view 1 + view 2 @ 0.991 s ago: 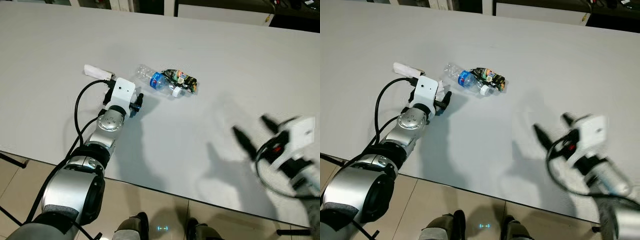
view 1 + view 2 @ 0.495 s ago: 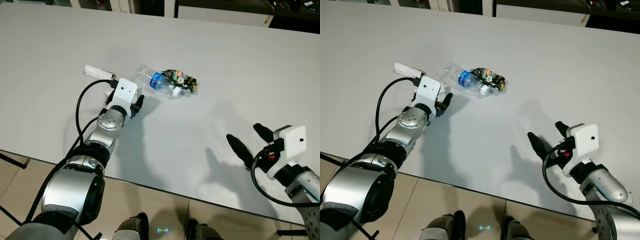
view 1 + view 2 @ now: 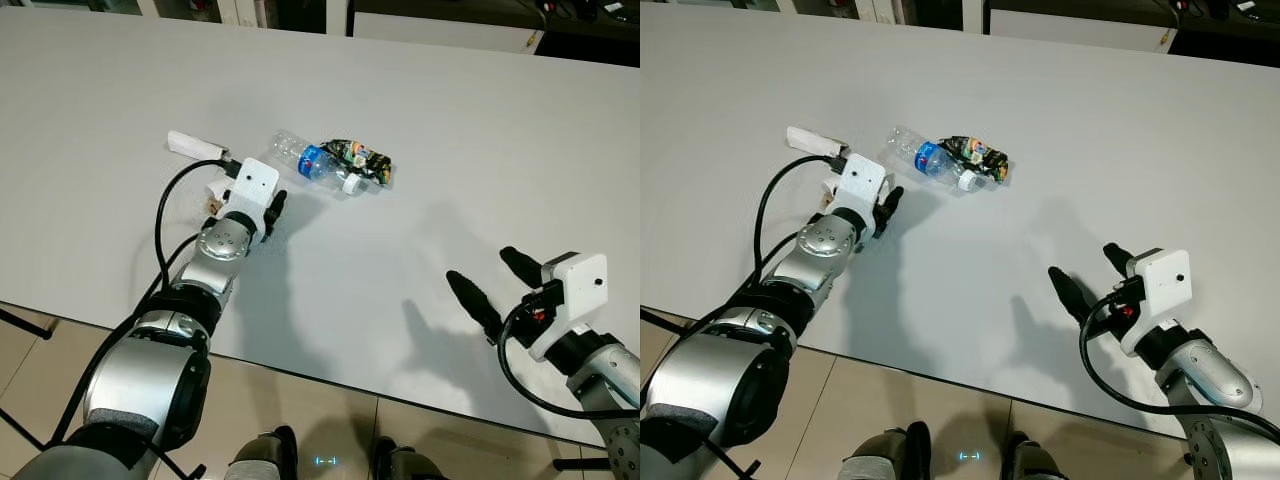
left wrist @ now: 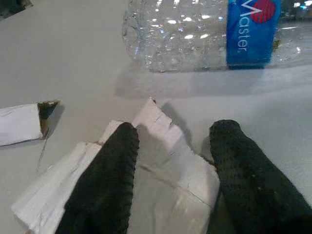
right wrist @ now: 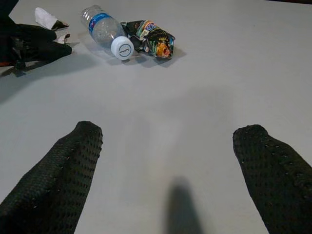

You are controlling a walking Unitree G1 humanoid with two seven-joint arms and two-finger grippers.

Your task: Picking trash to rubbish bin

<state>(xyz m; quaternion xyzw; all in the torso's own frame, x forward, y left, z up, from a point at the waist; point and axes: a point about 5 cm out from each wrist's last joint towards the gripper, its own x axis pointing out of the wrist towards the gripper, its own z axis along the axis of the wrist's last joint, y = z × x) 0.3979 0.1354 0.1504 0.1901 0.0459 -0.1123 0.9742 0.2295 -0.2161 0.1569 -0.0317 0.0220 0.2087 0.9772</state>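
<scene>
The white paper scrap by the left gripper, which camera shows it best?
The left wrist view: the paper scrap lies close up between the left gripper's open fingers. In the eye views the wrist mostly hides it; the right wrist view shows a sliver.

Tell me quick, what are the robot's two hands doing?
Left gripper: open around crumpled paper, not squeezing it yet.
Right gripper: open, holding nothing, over the table.

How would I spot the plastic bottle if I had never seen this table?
On the big white table, look just beyond the left gripper. The plastic bottle lies on its side there: clear, blue-labelled, white-capped, touching a dark crumpled wrapper, unlike the white paper scraps nearby.
</scene>
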